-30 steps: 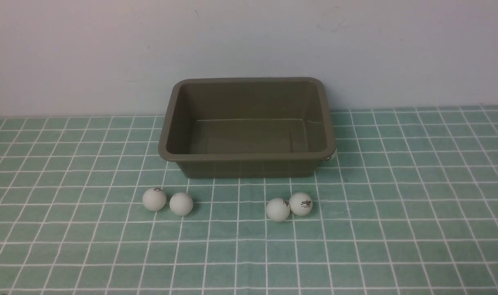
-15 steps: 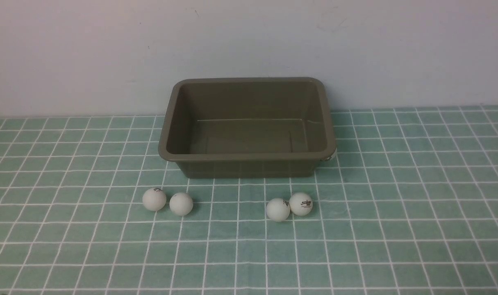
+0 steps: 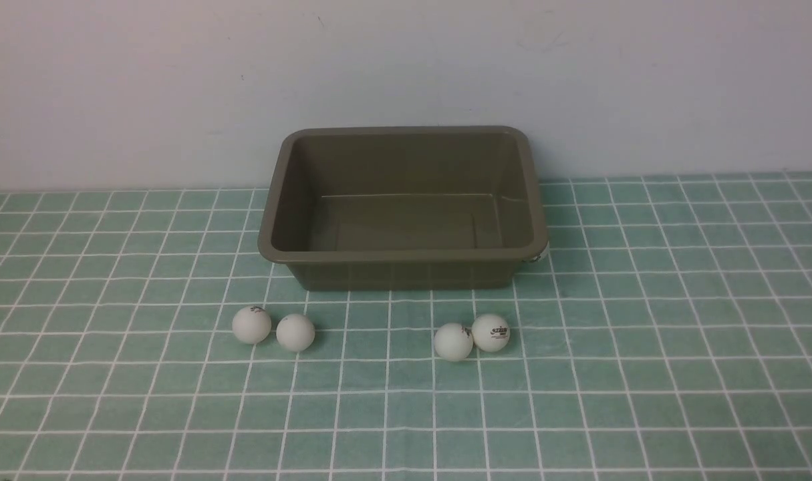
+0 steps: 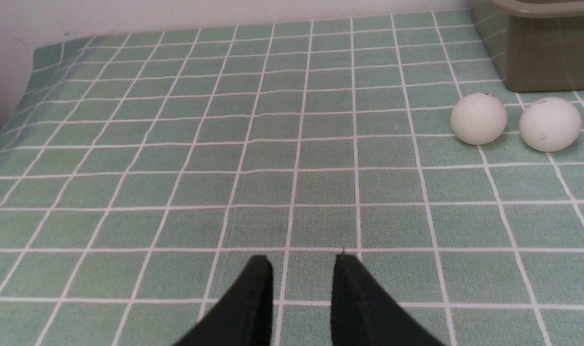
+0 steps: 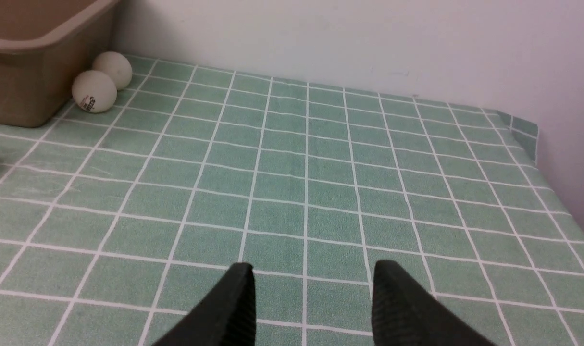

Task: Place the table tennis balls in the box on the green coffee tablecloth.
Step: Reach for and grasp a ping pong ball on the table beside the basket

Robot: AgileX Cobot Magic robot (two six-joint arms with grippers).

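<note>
No ball is in yet, so the task stands at its first step. The box (image 3: 406, 256) sits empty on the cloth (image 3: 646, 374). Four balls lie near its front wall: one pair (image 3: 251, 325) at its 7 o'clock, and a touching pair (image 3: 490, 332) at its 5 o'clock. The left pincer (image 4: 302, 260) is narrowly parted and the right pincer (image 5: 312, 268) wider. Both are empty and well apart from the balls. Next, probably, one pincer reaches its nearer pair and closes gently around a single ball.

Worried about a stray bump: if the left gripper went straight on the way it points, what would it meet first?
Probably only bare green coffee tablecloth; the left gripper points past the table tennis balls, which lie off to one side with the box. Depth is uncertain.
</note>
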